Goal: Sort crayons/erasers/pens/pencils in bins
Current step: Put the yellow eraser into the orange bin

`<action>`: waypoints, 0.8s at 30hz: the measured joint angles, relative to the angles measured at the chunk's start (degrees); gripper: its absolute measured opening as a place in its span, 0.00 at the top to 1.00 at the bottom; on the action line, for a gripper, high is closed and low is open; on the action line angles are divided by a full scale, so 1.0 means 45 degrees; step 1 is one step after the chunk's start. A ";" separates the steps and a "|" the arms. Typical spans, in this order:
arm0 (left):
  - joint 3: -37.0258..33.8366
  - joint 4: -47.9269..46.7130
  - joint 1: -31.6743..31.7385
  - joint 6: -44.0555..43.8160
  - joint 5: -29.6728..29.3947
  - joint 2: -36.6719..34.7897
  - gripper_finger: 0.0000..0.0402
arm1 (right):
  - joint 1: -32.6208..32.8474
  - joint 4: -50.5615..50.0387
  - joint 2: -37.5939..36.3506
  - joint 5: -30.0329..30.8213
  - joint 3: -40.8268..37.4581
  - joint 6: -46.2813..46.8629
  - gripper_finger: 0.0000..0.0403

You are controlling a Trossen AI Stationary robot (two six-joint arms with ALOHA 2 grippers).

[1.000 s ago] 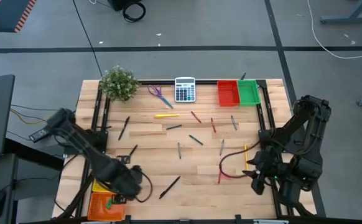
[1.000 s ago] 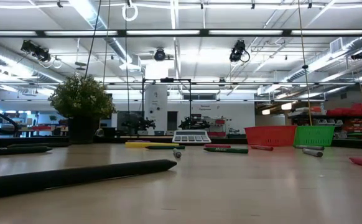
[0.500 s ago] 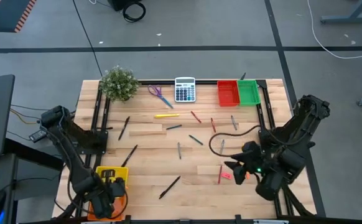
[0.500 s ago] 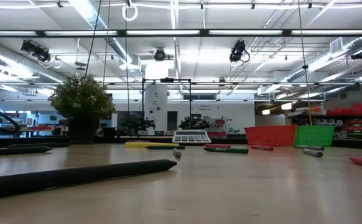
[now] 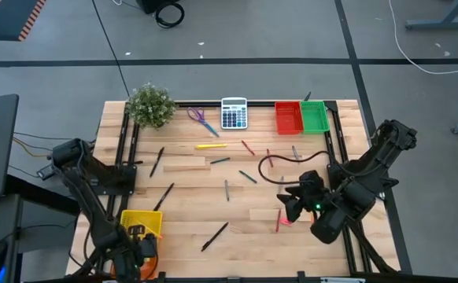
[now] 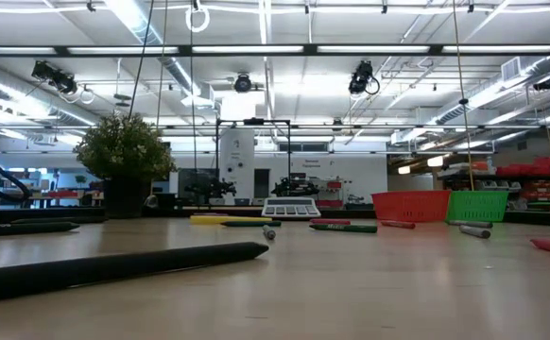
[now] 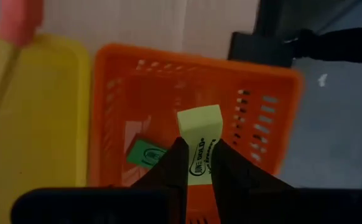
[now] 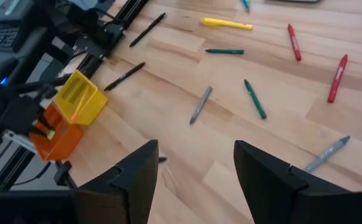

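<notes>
My left gripper hangs over the orange bin at the table's near left corner, shut on a yellow eraser. A green eraser lies flat in that bin. The yellow bin stands beside it and holds a pencil with a pink end. My right gripper is open and empty above the table's near right part. A pink eraser and a red crayon lie below it. Pens, crayons and a yellow pen lie scattered mid-table. My left gripper pinches the yellow eraser between its two fingers, on the eraser's two long sides near its back end. The fingers point down from above. The eraser's free end sticks out past the fingertips, clear of the orange bin below.
The red bin and green bin stand at the far right. A grey calculator, purple scissors and a potted plant stand along the far edge. A black pen lies near the front edge.
My left gripper has gone toward the table's near left corner, off the yellow bin and over the orange bin. My right gripper has gone toward the table's left and a little toward the far edge, over the pink eraser.
</notes>
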 joint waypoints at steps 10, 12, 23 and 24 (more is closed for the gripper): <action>-0.0005 0.0234 0.0194 -0.0361 0.0795 0.1505 0.85 | -0.0455 0.0109 0.0000 -0.0009 0.0005 -0.0238 0.46; -0.0005 0.0355 0.0194 -0.0361 0.0810 0.1612 0.85 | -0.0455 0.0146 0.0000 -0.0008 0.0000 -0.0242 0.46; -0.0005 0.0346 0.0204 -0.0352 0.0949 0.1947 0.71 | -0.0450 0.0197 0.0000 -0.0113 0.0003 -0.0483 0.46; -0.0005 0.0346 0.0204 -0.0356 0.0966 0.1947 0.70 | -0.0450 0.0199 0.0000 -0.0164 0.0000 -0.0526 0.46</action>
